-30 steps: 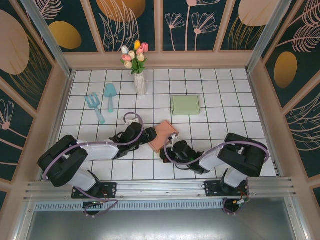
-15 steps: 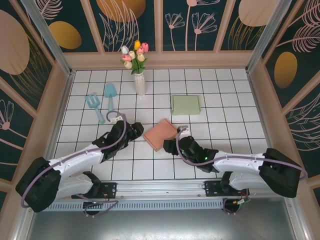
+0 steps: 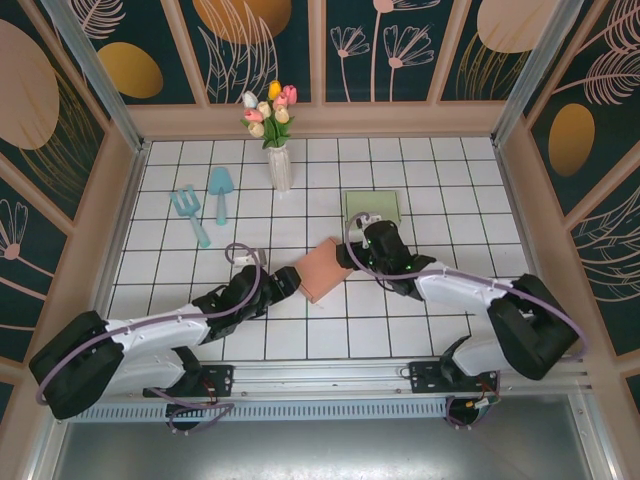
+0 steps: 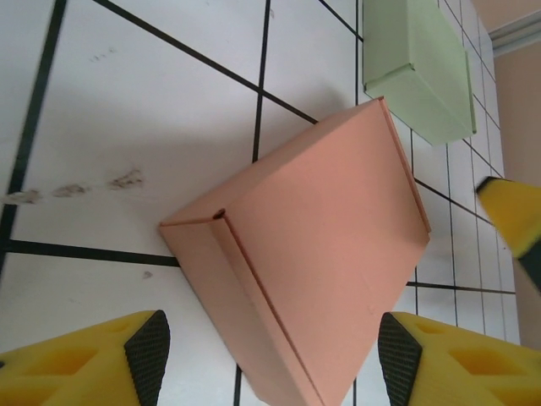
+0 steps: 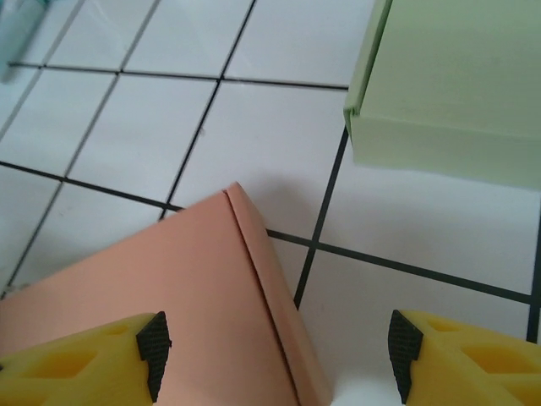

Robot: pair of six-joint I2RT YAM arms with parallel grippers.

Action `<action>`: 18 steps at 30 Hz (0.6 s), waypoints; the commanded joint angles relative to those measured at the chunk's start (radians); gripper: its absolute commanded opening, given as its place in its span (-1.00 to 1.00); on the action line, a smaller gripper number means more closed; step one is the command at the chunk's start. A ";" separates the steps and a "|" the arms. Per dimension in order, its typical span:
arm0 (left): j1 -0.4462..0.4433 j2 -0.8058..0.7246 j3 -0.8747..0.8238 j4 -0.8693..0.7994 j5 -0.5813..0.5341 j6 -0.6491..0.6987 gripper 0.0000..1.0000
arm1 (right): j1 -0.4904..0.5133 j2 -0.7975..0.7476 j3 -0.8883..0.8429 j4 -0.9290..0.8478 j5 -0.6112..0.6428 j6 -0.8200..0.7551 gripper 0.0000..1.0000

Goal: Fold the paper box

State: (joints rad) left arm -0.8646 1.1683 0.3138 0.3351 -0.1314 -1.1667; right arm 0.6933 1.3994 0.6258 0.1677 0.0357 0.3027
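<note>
On the white tiled table (image 3: 450, 180), near its middle, we see the pink paper box (image 3: 322, 268) lying flat with its lid closed, turned at an angle to the grid lines and held by neither arm. From the left wrist camera the pink paper box (image 4: 313, 279) shows a flap seam running along its near left edge, and one corner points toward the lens. The left gripper (image 3: 288, 281) sits just beside the box's left corner. Its jaws stand apart (image 4: 270, 359), one yellow finger on either side of that near corner, and we can see no contact. The right gripper (image 3: 350, 254) is at the box's far right edge, between it and a green box (image 3: 372, 209). Its jaws are likewise spread (image 5: 275, 359), one finger above the pink lid (image 5: 169, 288) and the other above bare tile. The green box (image 5: 456, 93) lies closed just beyond, apart from the pink one. We also see it in the left wrist view (image 4: 423, 68). Farther back stands a white vase (image 3: 279, 166) of tulips (image 3: 268, 108). To its left lie a blue trowel (image 3: 220, 192) and a blue hand fork (image 3: 190, 213), well apart from both boxes.
</note>
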 commanded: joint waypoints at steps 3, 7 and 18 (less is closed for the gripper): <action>-0.008 0.054 0.003 0.096 0.024 -0.035 0.38 | -0.027 0.063 0.049 0.025 -0.144 -0.071 0.43; -0.007 0.107 0.020 0.107 0.036 -0.039 0.38 | -0.040 0.108 0.059 0.043 -0.149 -0.060 0.43; -0.007 0.223 0.090 0.137 0.043 -0.034 0.38 | -0.054 0.199 0.075 0.053 -0.256 -0.075 0.29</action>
State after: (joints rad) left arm -0.8661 1.3705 0.3546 0.4282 -0.0872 -1.1984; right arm 0.6434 1.5791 0.6815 0.2035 -0.1566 0.2409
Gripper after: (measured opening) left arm 0.690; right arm 0.657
